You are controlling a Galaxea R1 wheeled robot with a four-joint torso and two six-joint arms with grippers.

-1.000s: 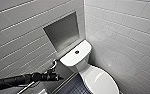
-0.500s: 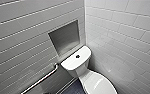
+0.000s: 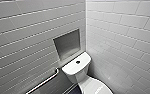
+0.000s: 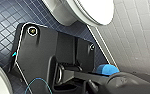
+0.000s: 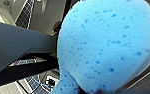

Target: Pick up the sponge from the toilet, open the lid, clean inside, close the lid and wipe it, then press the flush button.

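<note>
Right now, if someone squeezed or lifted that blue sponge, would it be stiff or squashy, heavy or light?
Probably squashy: the sponge bulges round and narrows to a pinched-looking neck at one end. Likely light for its size, since its surface is dotted with small pores. Its matt, pitted look suggests it would not slip easily.

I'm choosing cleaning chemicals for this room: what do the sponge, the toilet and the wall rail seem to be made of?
The sponge looks like soft foam, matte blue and pitted with small pores. The toilet is likely glazed ceramic: white, glossy sheen. The rail seems polished metal, bright and silvery.
</note>
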